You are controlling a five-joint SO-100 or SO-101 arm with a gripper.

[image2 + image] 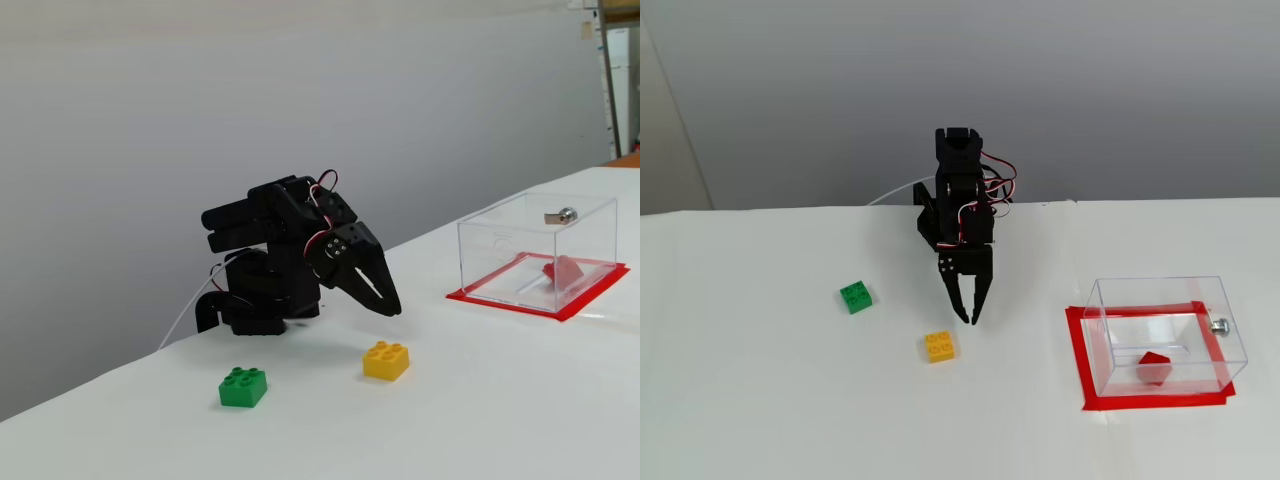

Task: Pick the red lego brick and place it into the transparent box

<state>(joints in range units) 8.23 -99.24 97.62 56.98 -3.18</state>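
Note:
The red lego brick point(1154, 367) lies tilted on the floor of the transparent box point(1163, 335), and shows through the clear wall in the other fixed view point(564, 271). The box point(537, 250) stands on a red tape rectangle point(1084, 360) and has a small silver knob point(1219, 325) on its right side. My black gripper point(968, 318) hangs over the table's middle, far left of the box, folded low with its tips pointing down. Its fingers are together and empty point(392, 309).
A yellow brick point(939, 346) lies just below-left of the gripper tips, also seen in the other fixed view point(385, 360). A green brick point(856, 296) lies further left point(243, 387). The table is white; a grey wall stands behind the arm.

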